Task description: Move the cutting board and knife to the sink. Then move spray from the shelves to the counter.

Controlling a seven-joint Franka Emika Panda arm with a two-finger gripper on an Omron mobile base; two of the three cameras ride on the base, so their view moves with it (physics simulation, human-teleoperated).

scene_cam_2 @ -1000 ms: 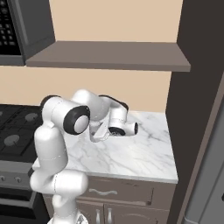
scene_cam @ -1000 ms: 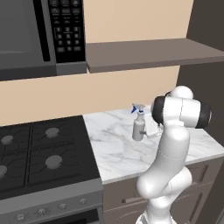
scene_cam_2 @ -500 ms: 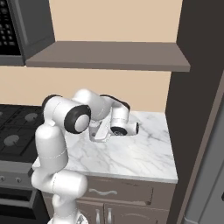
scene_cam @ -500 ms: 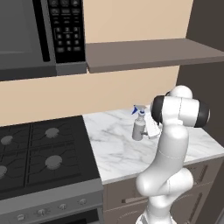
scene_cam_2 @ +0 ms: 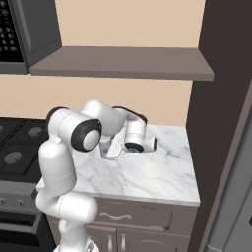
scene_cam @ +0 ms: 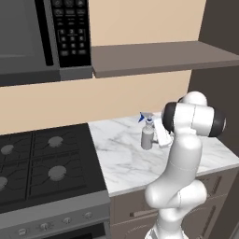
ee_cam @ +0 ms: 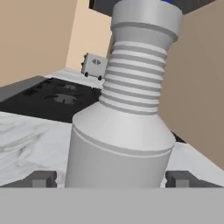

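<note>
Spray (scene_cam: 148,134) upright on counter (scene_cam: 122,158), nozzle pointing left.

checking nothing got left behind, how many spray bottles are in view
1: the spray stands upright on the counter, right of the stove, between the fingers of the open gripper. None shows on the shelf.

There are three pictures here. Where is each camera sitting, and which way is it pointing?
Left base view: behind the arm on its left, looking forward and down at the white marble counter, the small light-grey spray bottle and the black stove; the white arm rises lower right.
Right base view: behind the arm on its right, facing that counter and the flat brown-grey wall shelf; the arm rises lower left.
Hand view: on the hand, looking along the open gripper at the bottle.
Both base views share counter, shelf and stove.
</note>
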